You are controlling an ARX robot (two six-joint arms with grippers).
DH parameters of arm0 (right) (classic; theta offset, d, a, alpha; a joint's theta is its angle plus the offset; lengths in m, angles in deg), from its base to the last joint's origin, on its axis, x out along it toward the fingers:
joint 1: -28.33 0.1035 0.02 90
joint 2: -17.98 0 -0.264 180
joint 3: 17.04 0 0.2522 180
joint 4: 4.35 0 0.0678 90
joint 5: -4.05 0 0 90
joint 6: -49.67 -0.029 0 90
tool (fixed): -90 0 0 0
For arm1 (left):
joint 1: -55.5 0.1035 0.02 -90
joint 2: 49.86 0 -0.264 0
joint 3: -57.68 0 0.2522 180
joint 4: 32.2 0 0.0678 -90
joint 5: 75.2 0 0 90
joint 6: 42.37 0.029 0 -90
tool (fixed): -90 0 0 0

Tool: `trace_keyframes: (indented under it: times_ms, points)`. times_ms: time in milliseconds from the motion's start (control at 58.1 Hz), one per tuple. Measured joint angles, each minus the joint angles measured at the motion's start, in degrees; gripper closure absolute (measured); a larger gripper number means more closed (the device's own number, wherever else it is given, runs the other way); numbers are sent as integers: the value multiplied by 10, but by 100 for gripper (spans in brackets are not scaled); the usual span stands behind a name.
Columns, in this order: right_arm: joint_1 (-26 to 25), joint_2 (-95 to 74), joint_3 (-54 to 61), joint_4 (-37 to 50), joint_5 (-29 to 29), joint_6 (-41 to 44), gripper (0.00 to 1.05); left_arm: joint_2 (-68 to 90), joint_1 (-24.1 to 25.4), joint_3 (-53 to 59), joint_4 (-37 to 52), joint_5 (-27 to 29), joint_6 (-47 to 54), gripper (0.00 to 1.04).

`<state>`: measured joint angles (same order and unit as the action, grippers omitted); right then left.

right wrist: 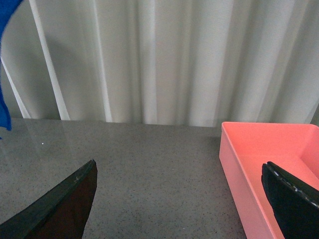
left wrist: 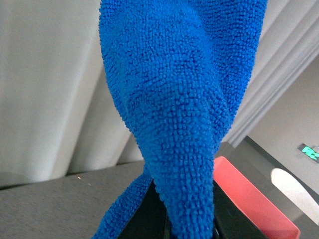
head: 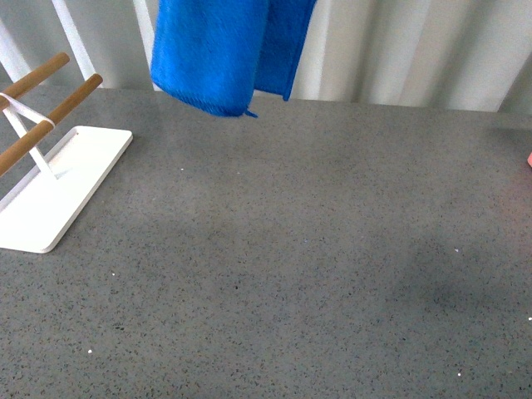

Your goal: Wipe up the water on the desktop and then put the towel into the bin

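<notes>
The bright blue towel [head: 224, 50] hangs in the air above the far left part of the dark-grey speckled desktop [head: 291, 249], its top cut off by the frame. In the left wrist view the towel [left wrist: 179, 114] fills the middle, pinched between the black jaws of my left gripper [left wrist: 182, 219], which is shut on it. A pink bin [right wrist: 269, 164] stands on the desktop at the right, and its edge [head: 529, 160] just shows in the front view. My right gripper [right wrist: 182, 199] is open, one finger over the desktop [right wrist: 149, 169] and the other over the bin. No water shows.
A white rack base [head: 58, 187] with two wooden rods [head: 50, 116] stands at the left of the desktop. Pale curtains [head: 399, 50] hang behind the far edge. The pink bin [left wrist: 254, 204] lies beyond the towel in the left wrist view.
</notes>
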<state>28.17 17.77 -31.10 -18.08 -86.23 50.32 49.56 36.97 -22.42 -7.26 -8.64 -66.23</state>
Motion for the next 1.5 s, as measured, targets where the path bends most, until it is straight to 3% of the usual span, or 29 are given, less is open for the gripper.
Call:
trace_keyframes:
  times_ms: [293,757,1085,1119,1205,1239,1498]
  points:
    - [0,0,0,0,0,0,7,75,-56,70,86,-47,-6,99]
    - [0,0,0,0,0,0,7,108,-50,89,2,-156,96,99]
    - [0,0,0,0,0,0,7,107,-55,99,56,-170,66,99]
    - [-6,-12,-9,-24,-23,0,7,107,-57,99,59,-171,59,99]
    - [-35,-141,-92,-186,-151,5,7,107,-61,99,61,-166,53,99]
    - [-40,-184,-109,-197,-178,5,7,106,-62,99,61,-166,52,99]
    - [-82,-420,-184,-27,-246,54,7,103,-72,99,65,-144,22,99]
